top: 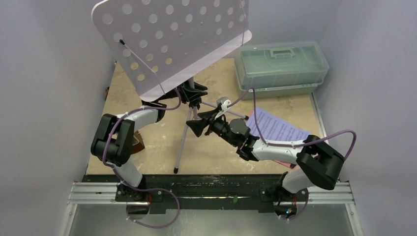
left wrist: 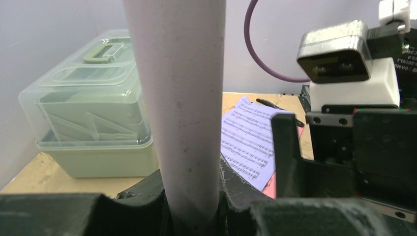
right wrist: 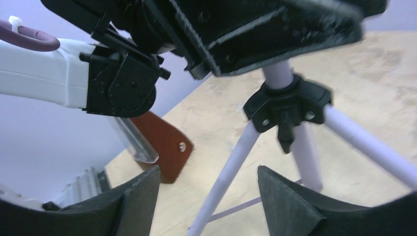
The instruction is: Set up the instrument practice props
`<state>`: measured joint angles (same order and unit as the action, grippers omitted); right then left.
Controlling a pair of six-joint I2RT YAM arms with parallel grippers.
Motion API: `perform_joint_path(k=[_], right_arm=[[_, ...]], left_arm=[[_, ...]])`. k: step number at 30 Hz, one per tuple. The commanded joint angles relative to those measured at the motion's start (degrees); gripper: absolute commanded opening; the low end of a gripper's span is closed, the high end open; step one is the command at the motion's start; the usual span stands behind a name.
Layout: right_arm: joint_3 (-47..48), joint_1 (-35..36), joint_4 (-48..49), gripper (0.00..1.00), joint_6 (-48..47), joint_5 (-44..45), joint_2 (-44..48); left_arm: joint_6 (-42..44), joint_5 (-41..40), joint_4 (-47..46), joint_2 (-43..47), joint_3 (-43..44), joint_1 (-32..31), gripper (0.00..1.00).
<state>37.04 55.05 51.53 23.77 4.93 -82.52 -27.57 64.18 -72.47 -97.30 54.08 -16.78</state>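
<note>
The lavender perforated music stand (top: 167,34) stands on thin tripod legs (top: 181,145). My left gripper (top: 191,93) is shut on its post (left wrist: 182,108) just above the black leg hub (right wrist: 287,103). My right gripper (top: 193,124) is open, and its fingers (right wrist: 140,199) straddle one tripod leg (right wrist: 231,177) without touching it. A pale-blue music sheet (top: 275,125) lies at the right on top of a pink sheet (left wrist: 270,187). The brown metronome (right wrist: 167,147) sits at the left, partly hidden behind my left arm (top: 118,140).
A translucent green lidded box (top: 281,64) stands at the back right. Something small and black, possibly pliers (left wrist: 273,103), lies beyond the sheets. Grey walls close in the left, right and back sides. The stand's desk overhangs the back left.
</note>
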Motion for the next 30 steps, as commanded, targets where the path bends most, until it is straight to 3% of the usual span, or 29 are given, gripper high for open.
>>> perform_joint_path(k=[1, 3, 7, 14, 18, 30], right_arm=[[0.6, 1.9, 2.4, 0.64, 8.6, -3.2, -3.1], [0.9, 2.4, 5.3, 0.48, 10.1, -3.1, -5.5], [2.9, 2.7, 7.4, 0.38, 12.4, -3.2, -9.6], [7.1, 2.8, 9.4, 0.00, 15.2, 3.2, -16.4], [11.0, 2.8, 11.6, 0.00, 16.2, 6.2, -20.9], [12.5, 2.5, 12.8, 0.00, 19.5, 6.6, -26.4]], left_arm=[[3.8, -3.2, -0.8, 2.1, 0.2, 0.2, 0.00], [3.1, -3.1, -1.4, 2.1, 0.3, 0.1, 0.00], [2.8, -3.5, -2.0, 2.6, -0.2, 0.1, 0.00], [-3.6, -3.9, -8.4, 1.1, 2.1, 0.0, 0.00], [-9.7, -4.1, -15.1, -0.9, 2.6, 0.1, 0.00], [-14.8, -4.6, -18.2, -2.4, 3.9, 0.5, 0.00]])
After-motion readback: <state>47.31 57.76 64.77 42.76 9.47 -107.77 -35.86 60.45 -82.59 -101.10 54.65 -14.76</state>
